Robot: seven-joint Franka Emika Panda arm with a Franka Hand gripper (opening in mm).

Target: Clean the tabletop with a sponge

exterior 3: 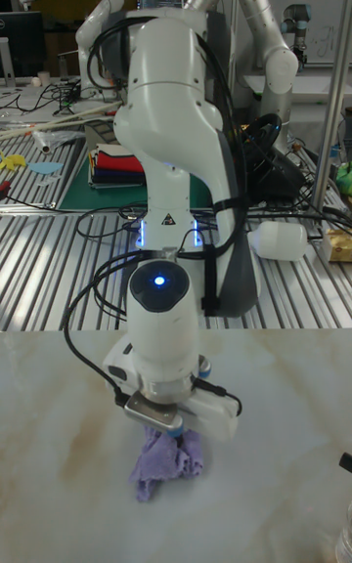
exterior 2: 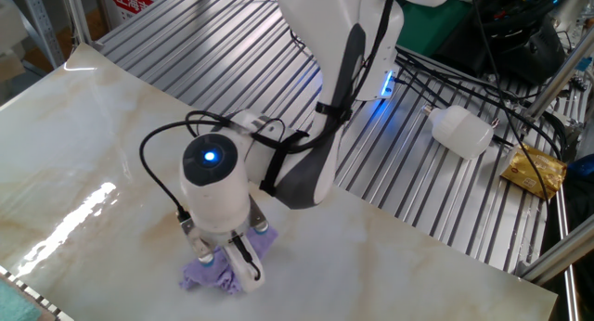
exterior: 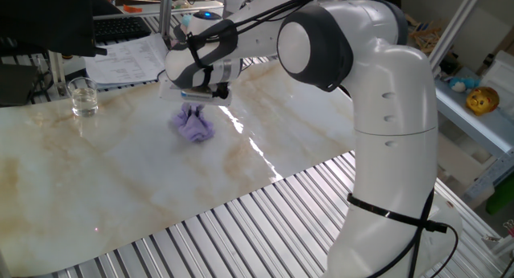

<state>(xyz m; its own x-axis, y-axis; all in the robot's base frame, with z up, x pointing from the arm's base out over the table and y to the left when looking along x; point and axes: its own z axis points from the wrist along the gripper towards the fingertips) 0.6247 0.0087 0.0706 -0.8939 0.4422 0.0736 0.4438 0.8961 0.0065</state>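
Note:
The sponge [exterior: 194, 125] [exterior 2: 215, 275] [exterior 3: 164, 463] is crumpled, lavender-purple and pressed onto the tabletop [exterior: 120, 169] [exterior 2: 83, 145] [exterior 3: 284, 485], a glossy white marble-look sheet with brown veins. My gripper [exterior: 195, 105] [exterior 2: 227, 261] [exterior 3: 168, 436] points straight down from above with its fingers shut on the top of the sponge. The fingertips are buried in the sponge in every view.
A clear glass [exterior: 83, 96] stands on the tabletop at the far left. Papers [exterior: 124, 57] lie beyond the back edge. Ribbed metal slats [exterior: 241, 230] [exterior 2: 408, 173] border the sheet. A white plastic bottle [exterior 2: 461, 131] [exterior 3: 284, 238] lies on the slats.

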